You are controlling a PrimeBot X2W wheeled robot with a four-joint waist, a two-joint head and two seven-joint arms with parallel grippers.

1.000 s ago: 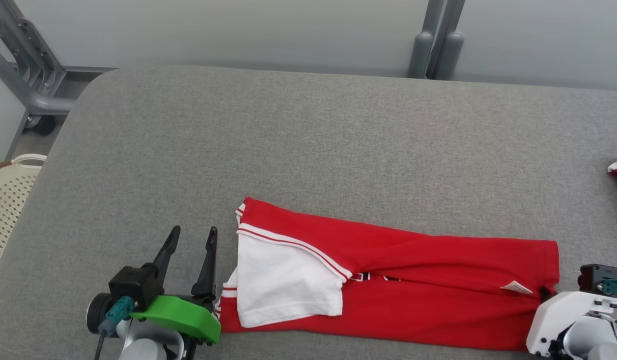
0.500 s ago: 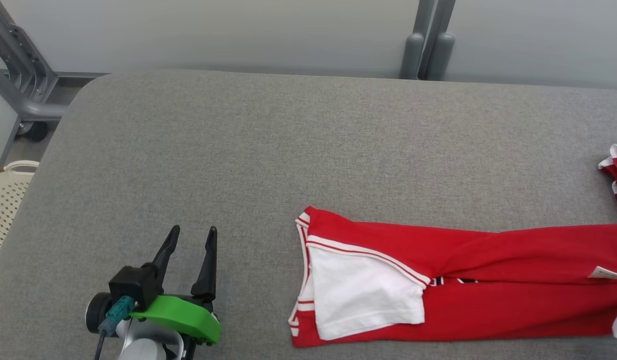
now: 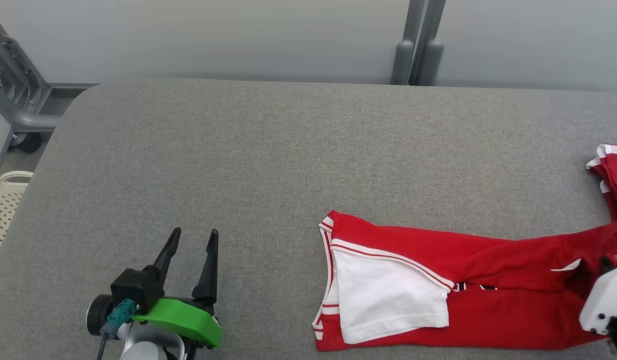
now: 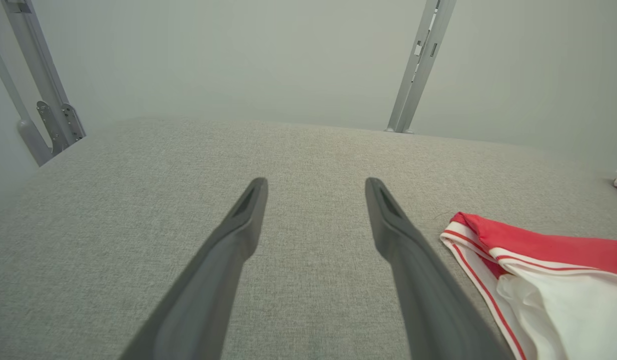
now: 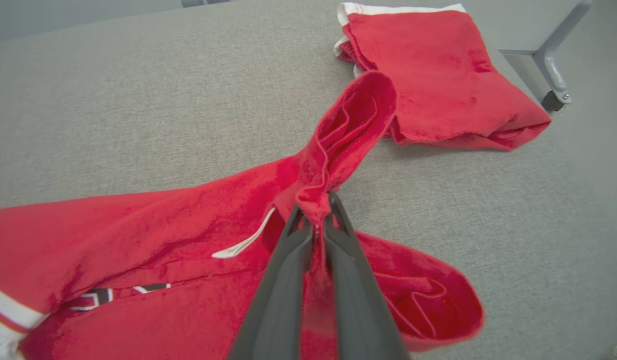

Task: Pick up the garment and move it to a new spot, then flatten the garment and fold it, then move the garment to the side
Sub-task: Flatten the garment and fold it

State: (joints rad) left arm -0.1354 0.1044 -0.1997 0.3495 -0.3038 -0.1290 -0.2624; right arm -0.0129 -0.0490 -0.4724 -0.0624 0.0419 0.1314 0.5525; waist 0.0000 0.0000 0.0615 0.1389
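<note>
Grey fabric covers the bench (image 3: 288, 150), and the red garment (image 3: 488, 310) lies on it folded into a long strip, stretching away from the right fingers (image 5: 301, 240). These are pinched tight on a bunched end of the cloth, raised a little, likely so it can be folded over. Beyond their tips sits another folded red piece (image 5: 438, 75), probably the side pile. Left fingers (image 3: 208, 265) stand wide, holding nothing, well apart from the garment's white-trimmed end.

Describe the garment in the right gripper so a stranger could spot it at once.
On the grey padded table, look toward the robot's right front. The long red garment lies stretched there, one end pinched in the right gripper. Unlike the folded red garment nearby, it shows a white panel with striped trim.
</note>
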